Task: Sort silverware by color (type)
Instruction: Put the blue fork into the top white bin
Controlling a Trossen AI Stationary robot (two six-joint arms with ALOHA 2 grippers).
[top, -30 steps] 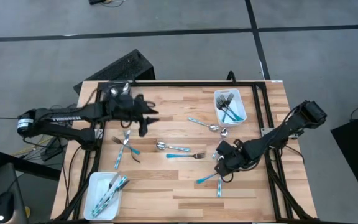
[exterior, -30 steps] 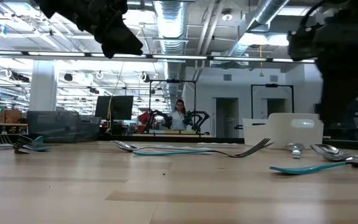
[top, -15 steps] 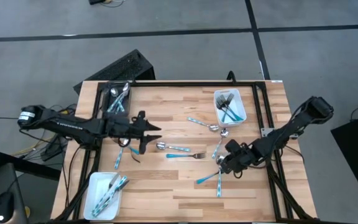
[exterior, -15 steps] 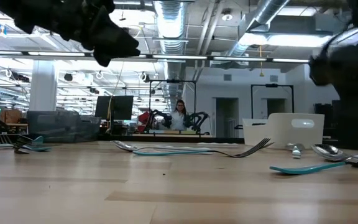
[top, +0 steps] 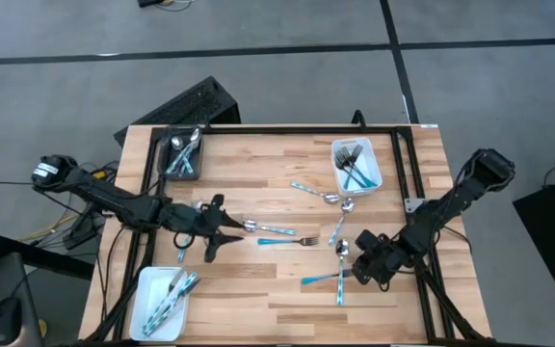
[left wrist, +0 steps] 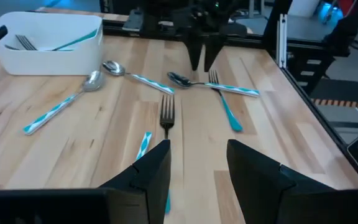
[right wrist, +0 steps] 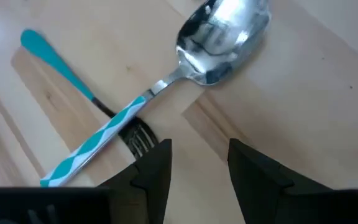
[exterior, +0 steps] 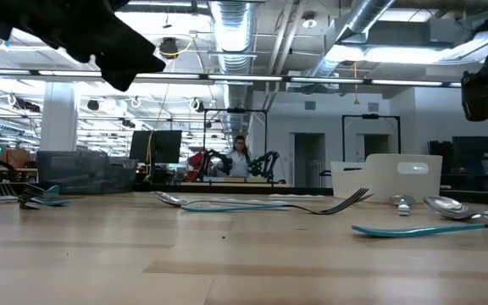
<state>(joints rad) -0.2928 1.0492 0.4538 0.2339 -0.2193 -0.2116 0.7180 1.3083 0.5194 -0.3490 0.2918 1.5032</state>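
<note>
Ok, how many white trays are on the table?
2. One white tray sits at the high view's upper right, holding forks; the other is at its lower left, holding more silverware. None seems hidden.

Wooden table point(top: 258, 289) with three containers — a white tray point(top: 382, 176) ahead of the right gripper, another white tray point(top: 147, 289) and a dark bin point(top: 167, 173) flanking the left gripper.
</note>
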